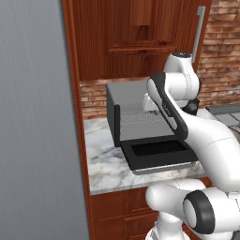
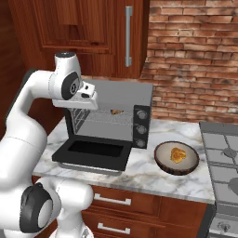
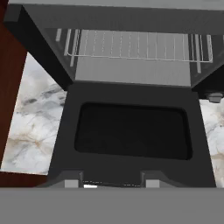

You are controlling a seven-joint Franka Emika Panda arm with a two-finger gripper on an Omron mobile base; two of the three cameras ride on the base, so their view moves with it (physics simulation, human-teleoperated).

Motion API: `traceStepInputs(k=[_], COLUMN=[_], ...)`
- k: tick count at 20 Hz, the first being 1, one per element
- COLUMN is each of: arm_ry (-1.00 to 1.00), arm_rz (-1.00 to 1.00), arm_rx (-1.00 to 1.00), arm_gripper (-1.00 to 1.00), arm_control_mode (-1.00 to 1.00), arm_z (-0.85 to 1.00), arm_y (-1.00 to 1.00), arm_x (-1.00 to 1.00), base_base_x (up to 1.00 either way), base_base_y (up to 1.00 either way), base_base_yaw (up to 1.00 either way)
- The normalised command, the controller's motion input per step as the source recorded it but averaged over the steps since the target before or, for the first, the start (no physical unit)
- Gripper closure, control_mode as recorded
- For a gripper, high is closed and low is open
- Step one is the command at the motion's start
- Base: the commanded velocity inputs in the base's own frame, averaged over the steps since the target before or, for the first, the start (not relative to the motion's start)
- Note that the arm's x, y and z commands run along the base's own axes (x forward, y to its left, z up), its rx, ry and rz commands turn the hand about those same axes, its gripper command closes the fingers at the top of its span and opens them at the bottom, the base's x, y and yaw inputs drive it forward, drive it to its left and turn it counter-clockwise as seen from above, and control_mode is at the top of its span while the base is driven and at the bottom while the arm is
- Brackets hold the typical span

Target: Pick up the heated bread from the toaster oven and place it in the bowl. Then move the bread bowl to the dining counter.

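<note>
The toaster oven [image 2: 123,95] stands on the marble counter with its black door [image 3: 131,131] dropped flat. Far back on its wire rack [image 3: 135,46] lies a small golden piece, the heated bread [image 2: 116,111]. My gripper [image 2: 79,106] hovers above the door in front of the oven mouth, at its upper left, angled down. Its fingertips [image 3: 72,183] stand apart with nothing between them, so the gripper [image 3: 111,183] is open. The bowl [image 2: 160,160] sits on the counter right of the oven, and a golden-orange lump [image 2: 178,155] lies in it. The dining counter is out of view.
A grey stove [image 2: 223,153] borders the counter on the right. Red-brown cabinets [image 2: 93,28] hang above the oven before a brick wall [image 2: 195,56]. A tall grey panel [image 1: 33,117] closes off the left. Bare marble [image 1: 105,164] lies left of the door.
</note>
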Motion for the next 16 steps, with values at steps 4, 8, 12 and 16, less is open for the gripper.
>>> traceStepInputs(k=[4,8,12,16], arm_ry=[0.0,-0.02,-0.2,-0.24], arm_rz=[0.0,0.0,0.0,0.0], arm_rx=[0.0,0.0,-0.02,0.0], arm_gripper=[-1.0,-1.0,-1.0,-1.0], arm_control_mode=[-1.0,-1.0,-1.0,-1.0], arm_z=[0.0,-0.04,-0.19,-0.21], arm_y=[0.0,0.0,-0.02,0.0], arm_x=[0.0,-0.13,-0.19,-0.18], base_base_x=[0.0,0.0,0.0,0.0], base_base_y=[0.0,0.0,0.0,0.0], base_base_yaw=[0.0,0.0,0.0,0.0])
